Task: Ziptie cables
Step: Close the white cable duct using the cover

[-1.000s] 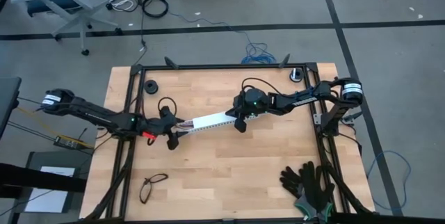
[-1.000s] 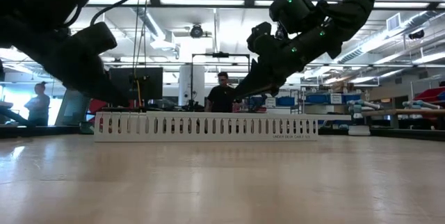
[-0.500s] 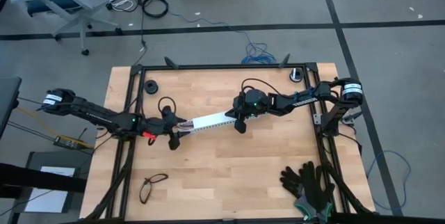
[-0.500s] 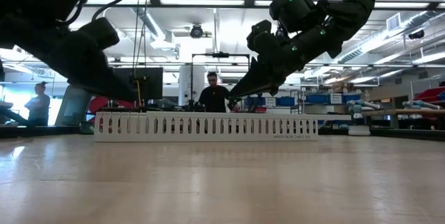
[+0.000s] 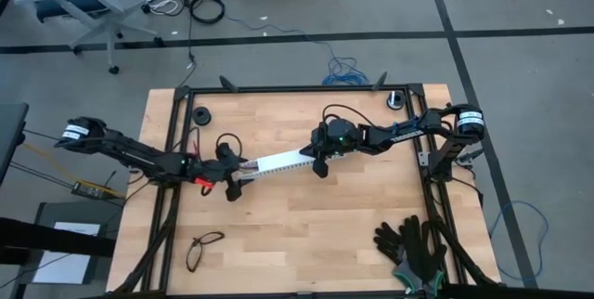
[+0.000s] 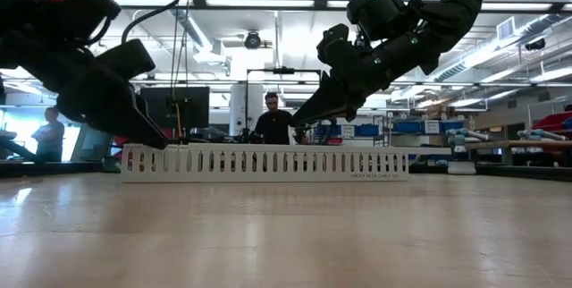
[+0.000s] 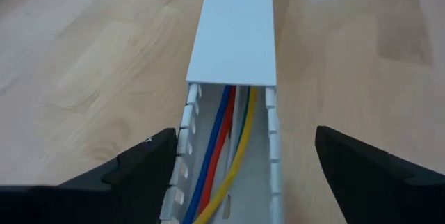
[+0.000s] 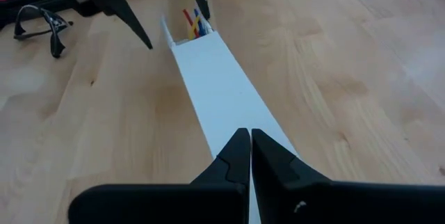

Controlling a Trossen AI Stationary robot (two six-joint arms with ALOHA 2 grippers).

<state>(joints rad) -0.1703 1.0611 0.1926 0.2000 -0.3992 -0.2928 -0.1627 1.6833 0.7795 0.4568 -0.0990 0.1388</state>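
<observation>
Straddling the open end of the white duct [image 7: 233,15], the left end effector [image 7: 236,172] has its fingers [image 7: 132,168] spread wide, one on each side of the slotted walls, touching neither as far as the left wrist view shows. The right end effector [image 8: 245,156] has its fingers pressed together, tips resting on or just above the flat white cover near the duct's middle; contact cannot be confirmed.

Finding: the cables [image 7: 226,154] lie inside the duct, blue, red, green and yellow strands running under the cover. Only their exposed stretch at the left end is visible. No ziptie is seen in any view.

Recommendation: the step in hand appears to be freeing or gathering the cables at the open end. The left end effector should close on the wires alone, centred between the walls, not on the slotted fingers of the duct. The right end effector should hold the cover down so the duct does not slide on the desk [image 5: 316,234].

Orientation: in the high view the duct's long axis, and the cables with it, runs from about 8 o'clock to 2 o'clock across the desk centre. The exposed cable ends point toward 8 o'clock, at the left end effector [image 5: 229,175].
</observation>
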